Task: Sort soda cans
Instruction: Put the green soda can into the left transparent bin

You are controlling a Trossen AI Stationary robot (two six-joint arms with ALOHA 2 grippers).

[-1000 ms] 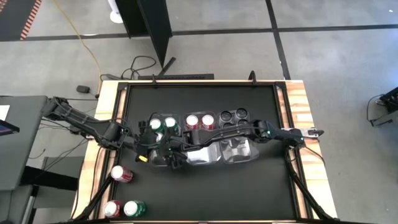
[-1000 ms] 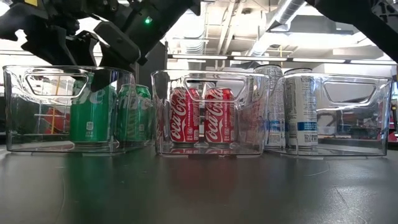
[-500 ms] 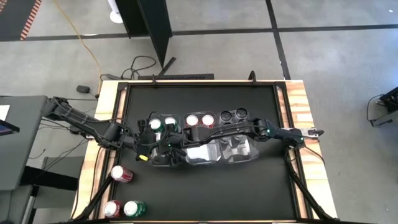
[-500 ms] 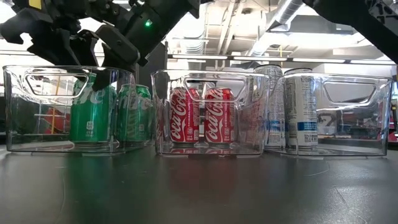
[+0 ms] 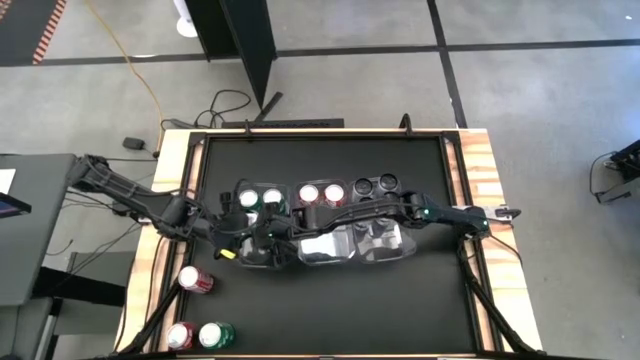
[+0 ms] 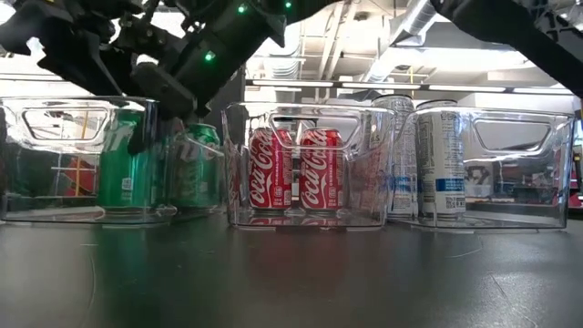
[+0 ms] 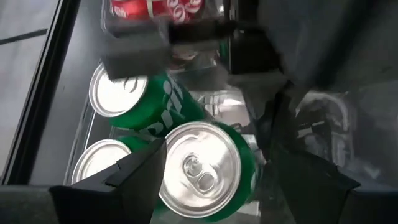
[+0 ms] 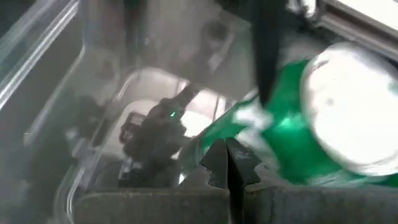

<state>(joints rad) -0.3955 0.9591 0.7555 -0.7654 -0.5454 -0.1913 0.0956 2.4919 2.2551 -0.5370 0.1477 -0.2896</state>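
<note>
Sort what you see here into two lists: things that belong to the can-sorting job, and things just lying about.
Job: left claw holding a green can at the leftmost tray; right claw beside it; green cans, red cans and silver cans in trays; three loose cans.
Lying about: cables and a black box on the floor.

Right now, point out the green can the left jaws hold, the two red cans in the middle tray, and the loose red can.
Green metal can (image 7: 202,168), left wrist view, silver top.
Red cans (image 6: 296,170), low view, labels.
Loose red can (image 5: 196,281), high view, side.
</note>
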